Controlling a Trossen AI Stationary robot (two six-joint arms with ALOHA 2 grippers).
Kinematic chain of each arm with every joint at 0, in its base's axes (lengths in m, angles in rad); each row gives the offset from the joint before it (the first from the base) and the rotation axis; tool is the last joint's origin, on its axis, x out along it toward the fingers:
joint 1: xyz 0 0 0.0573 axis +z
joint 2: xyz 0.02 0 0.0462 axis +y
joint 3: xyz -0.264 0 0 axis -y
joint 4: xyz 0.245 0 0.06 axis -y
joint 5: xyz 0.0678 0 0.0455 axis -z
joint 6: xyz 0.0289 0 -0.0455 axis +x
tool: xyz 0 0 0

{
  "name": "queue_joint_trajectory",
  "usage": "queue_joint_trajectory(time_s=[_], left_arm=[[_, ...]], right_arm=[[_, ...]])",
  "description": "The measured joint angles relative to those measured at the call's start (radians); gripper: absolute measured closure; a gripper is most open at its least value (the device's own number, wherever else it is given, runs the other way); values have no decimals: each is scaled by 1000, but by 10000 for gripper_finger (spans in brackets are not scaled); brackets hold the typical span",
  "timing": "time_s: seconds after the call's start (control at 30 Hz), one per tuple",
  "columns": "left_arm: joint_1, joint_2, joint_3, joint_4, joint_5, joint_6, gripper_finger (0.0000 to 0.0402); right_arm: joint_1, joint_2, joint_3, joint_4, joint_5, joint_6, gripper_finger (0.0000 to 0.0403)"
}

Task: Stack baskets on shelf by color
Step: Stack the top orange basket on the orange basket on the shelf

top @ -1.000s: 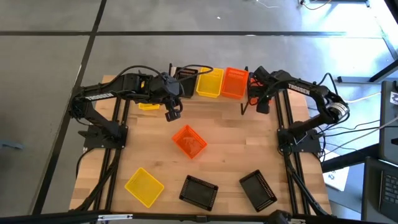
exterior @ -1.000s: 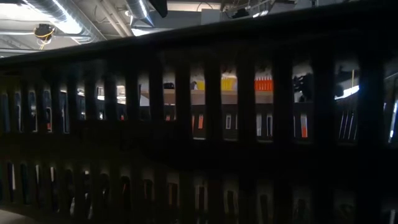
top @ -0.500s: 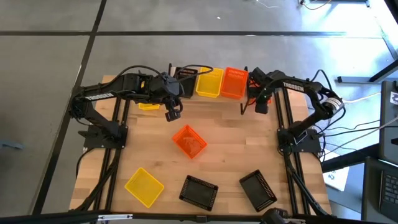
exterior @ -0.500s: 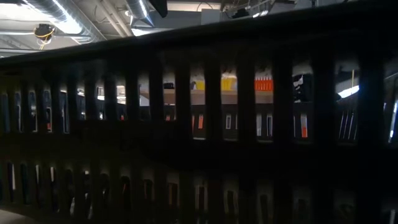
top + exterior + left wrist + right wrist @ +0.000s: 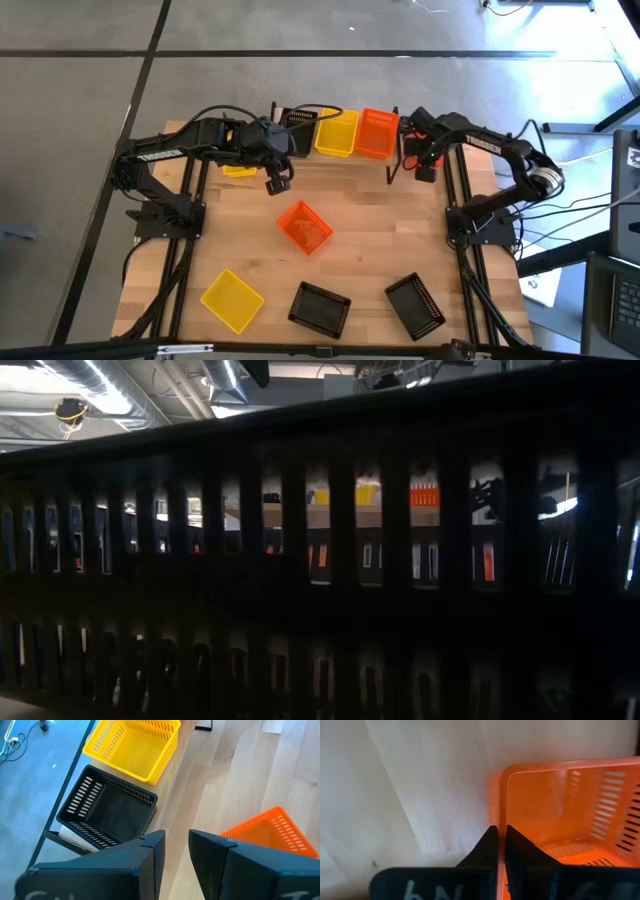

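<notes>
The shelf (image 5: 392, 170) stands at the table's far edge. On it, from left to right, sit a black basket (image 5: 298, 120), a yellow basket (image 5: 337, 132) and an orange basket (image 5: 377, 132). My right gripper (image 5: 406, 150) is at another orange basket right of the shelf, shut on its rim. My left gripper (image 5: 278, 181) hovers near the shelf's left end, open and holding nothing. Another orange basket (image 5: 305, 227) rests on its base mid-table. A yellow basket (image 5: 232, 299) and two black ones (image 5: 320, 308) (image 5: 415, 305) lie by the near edge. My right gripper (image 5: 501, 827) pinches the rim of the orange basket's near wall, close to a corner. One finger is inside the basket and one outside. It comes from the table's right. The basket sits upright just right of the shelf.
One more yellow basket (image 5: 240, 170) lies partly under my left arm. In the low view, a black basket's slotted wall (image 5: 300, 610) stands right before the camera and hides most of the table. There is bare tabletop (image 5: 380, 230) between the shelf and the near baskets.
My right arm has swung a little toward the table's left and then come back. Its gripper has stayed at the orange basket right of the shelf, and no basket has visibly moved.
</notes>
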State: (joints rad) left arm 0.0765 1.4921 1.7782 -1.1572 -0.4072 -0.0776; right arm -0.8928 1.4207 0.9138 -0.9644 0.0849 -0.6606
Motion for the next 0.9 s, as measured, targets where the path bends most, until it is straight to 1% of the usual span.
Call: queue_joint_trajectory(time_s=[0.3, 0.4, 0.47, 0.57, 0.67, 0.8, 0.9], left_arm=[[0, 0, 0, 0, 0, 0, 324], [0, 0, 0, 0, 0, 0, 324], [0, 0, 0, 0, 0, 0, 324], [0, 0, 0, 0, 0, 0, 324], [0, 0, 0, 0, 0, -1, 324], [0, 0, 0, 0, 0, -1, 324], [0, 0, 0, 0, 0, -1, 324]], right_arm=[[18, -180, 0, -81, 5, 55, 401], [41, -245, 8, -113, 49, 105, 401], [60, -280, 38, -156, 78, 142, 402], [89, -321, 117, -228, 107, 211, 402], [115, -336, 227, -288, 140, 272, 402], [158, -321, 388, -366, 213, 366, 403], [183, -284, 510, -421, 221, 411, 403]])
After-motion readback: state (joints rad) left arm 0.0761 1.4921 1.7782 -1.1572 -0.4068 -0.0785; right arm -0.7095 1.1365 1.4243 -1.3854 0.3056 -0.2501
